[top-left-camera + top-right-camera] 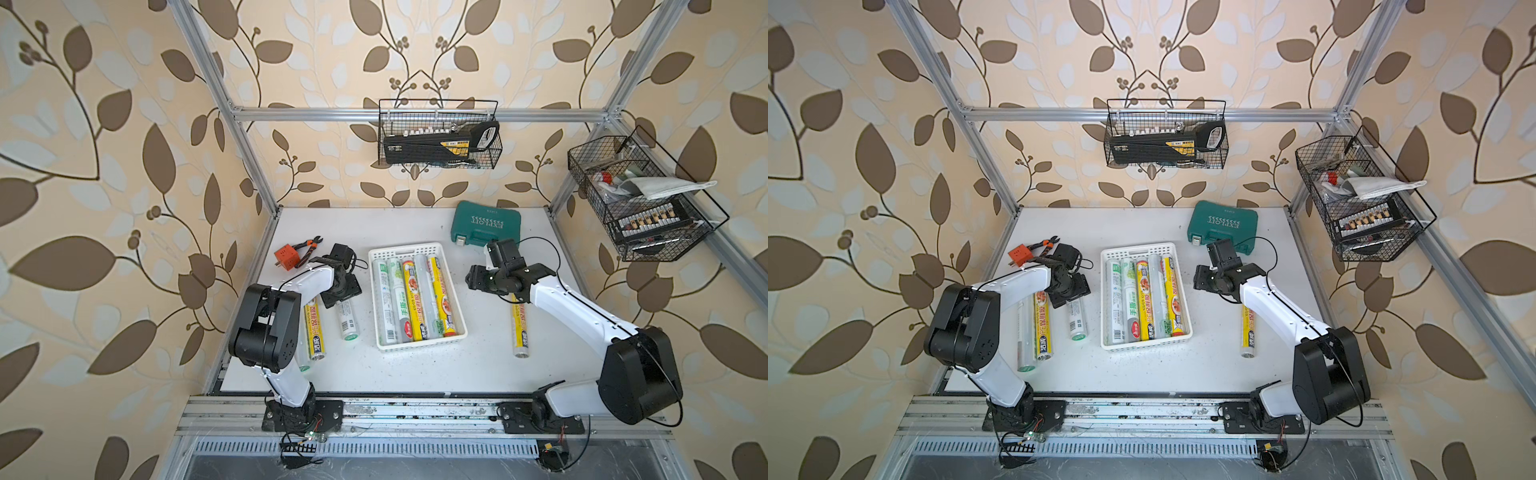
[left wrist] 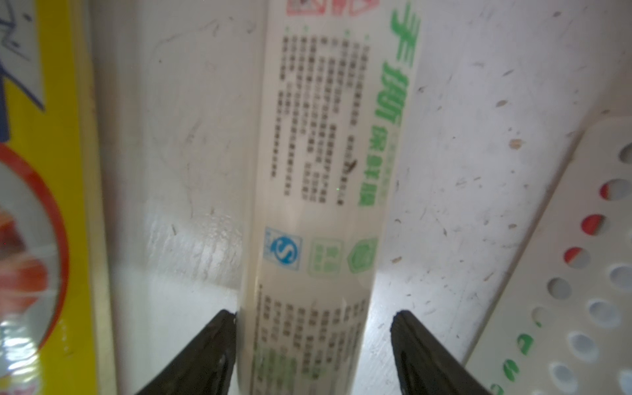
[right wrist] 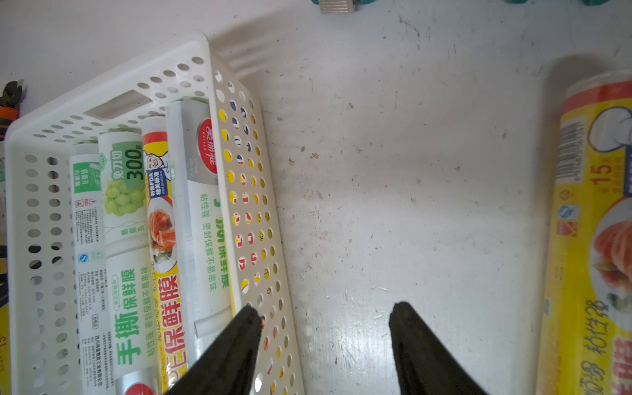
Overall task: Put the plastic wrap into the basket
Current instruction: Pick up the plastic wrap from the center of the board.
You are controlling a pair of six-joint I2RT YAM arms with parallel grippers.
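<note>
The white basket [image 1: 405, 248] [image 1: 1138, 248] sits mid-table and holds several plastic wrap rolls [image 1: 415, 299] side by side. Left of it my left gripper [image 1: 341, 296] [image 2: 313, 318] stands open astride a green-and-white roll [image 1: 347, 322] [image 2: 318, 171] lying on the table. One finger [image 2: 219, 342] touches the roll; the other shows a gap. A yellow roll [image 1: 314, 332] [image 2: 51, 136] lies beside it, then a silvery one [image 1: 1025, 336]. My right gripper [image 1: 471, 282] [image 3: 325, 309] hangs open and empty just right of the basket wall [image 3: 246, 205]. Another yellow roll [image 1: 519, 328] [image 3: 588, 239] lies under the right arm.
A green tool case [image 1: 486, 226] stands at the back right of the table. An orange cube [image 1: 287, 255] and pliers [image 1: 309, 245] lie at the back left. Black wire baskets hang on the back rail [image 1: 438, 135] and the right rail [image 1: 640, 195].
</note>
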